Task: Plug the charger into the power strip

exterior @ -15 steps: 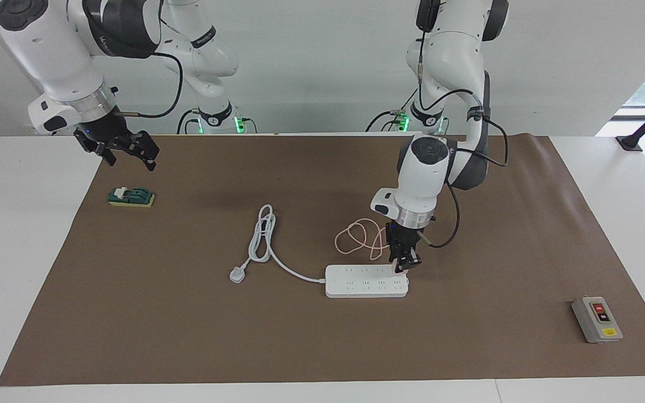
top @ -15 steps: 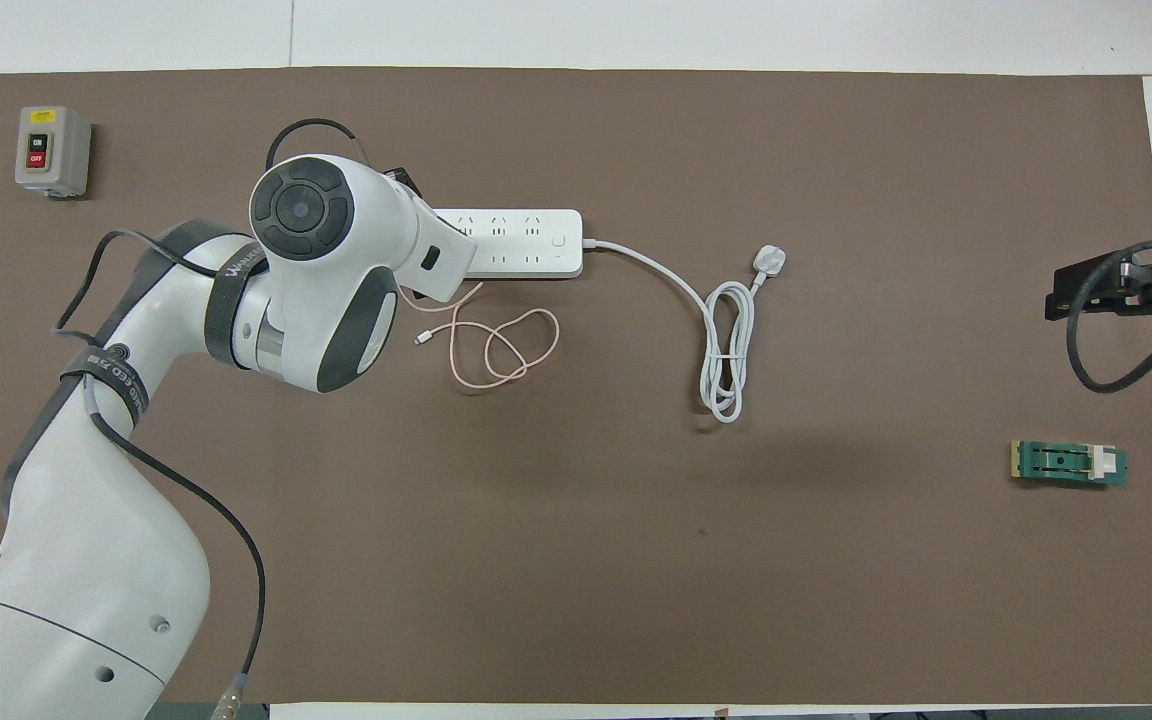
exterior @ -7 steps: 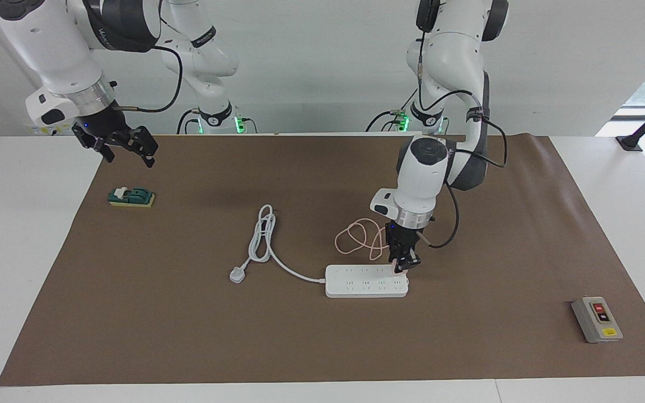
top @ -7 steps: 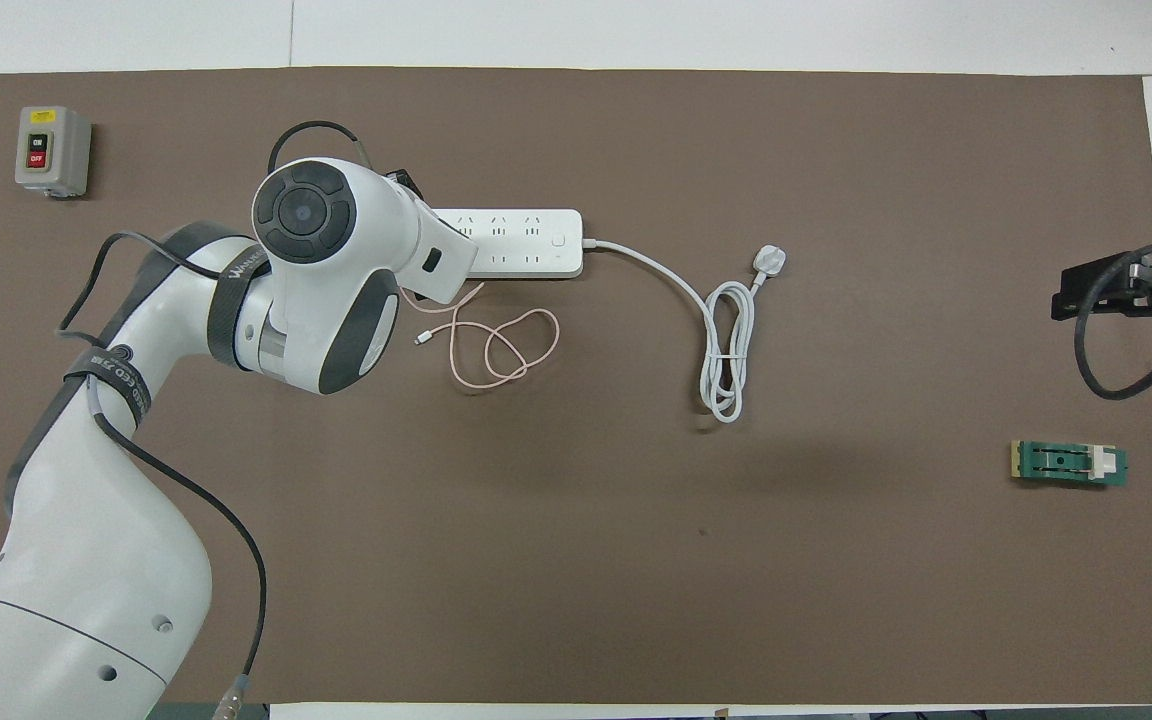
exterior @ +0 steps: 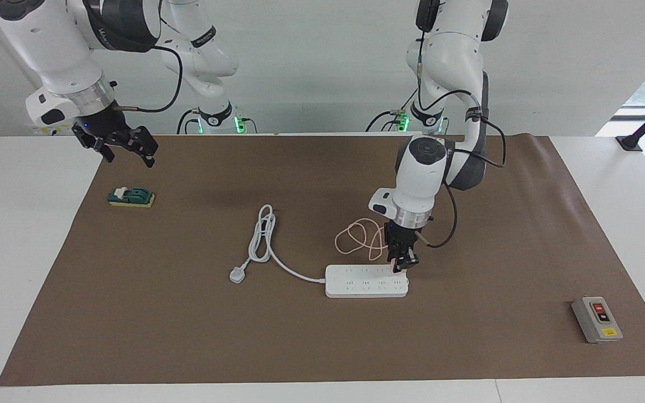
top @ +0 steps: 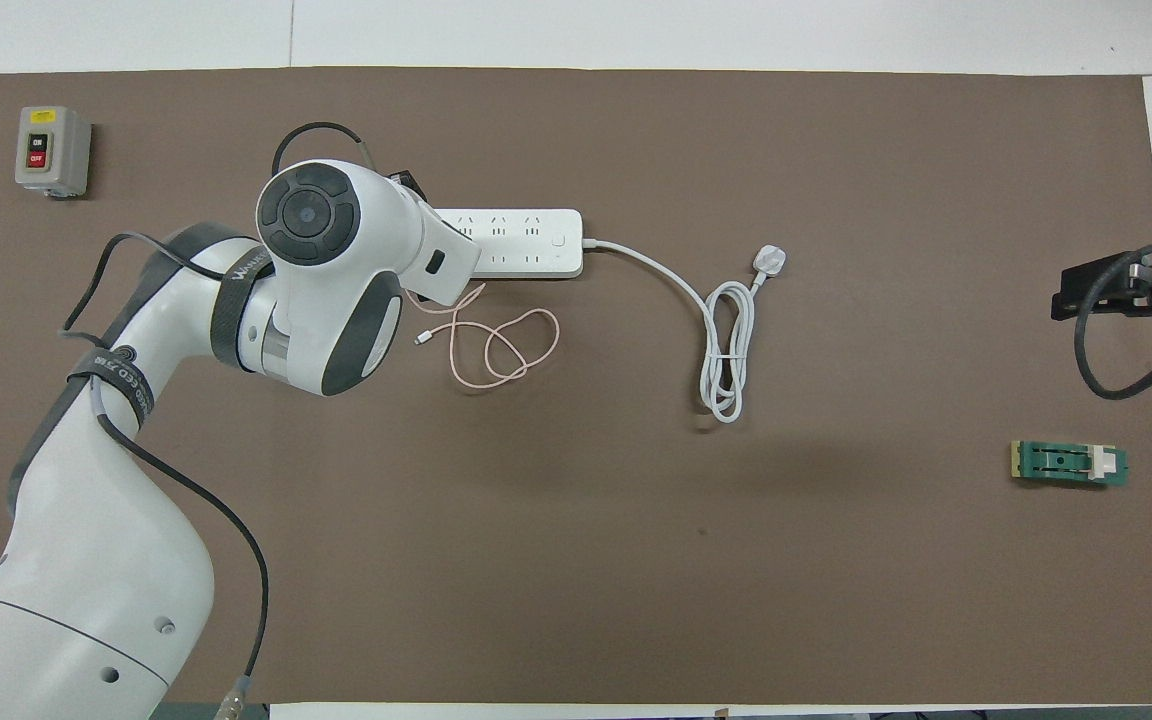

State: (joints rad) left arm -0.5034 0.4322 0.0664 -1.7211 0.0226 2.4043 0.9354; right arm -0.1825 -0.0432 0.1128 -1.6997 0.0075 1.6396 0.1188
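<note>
A: Counting from where I stand: one power strip [exterior: 366, 281], one charger [exterior: 400, 270], one pink cable [exterior: 356, 238], one three-pin plug [exterior: 237, 275], one grey button box [exterior: 597, 319], one green part [exterior: 131, 197], all on one brown mat [exterior: 188, 313].

B: And the arms?

A: Two. The left gripper [exterior: 403, 266] stands straight down over the power strip's end toward the left arm's end of the table, its fingers clamped together on the charger. The little pink cube sits at the strip's top face, on the row of sockets nearer the robots. Whether it is seated in a socket I cannot tell.

B: The cable?

A: One loose coil on the mat, just beside the strip and nearer the robots, running up to the charger.

B: The other arm?

A: The right gripper [exterior: 127, 148] waits in the air over the middle of the mat's edge at the right arm's end, fingers apart, holding nothing. The green part lies on the mat near it.

B: The strip's own cord [exterior: 263, 235]?

A: One, thick and white, looped several times into a bundle and ending in the three-pin plug, which lies unplugged on the mat. The button box lies well apart, toward the left arm's end.
</note>
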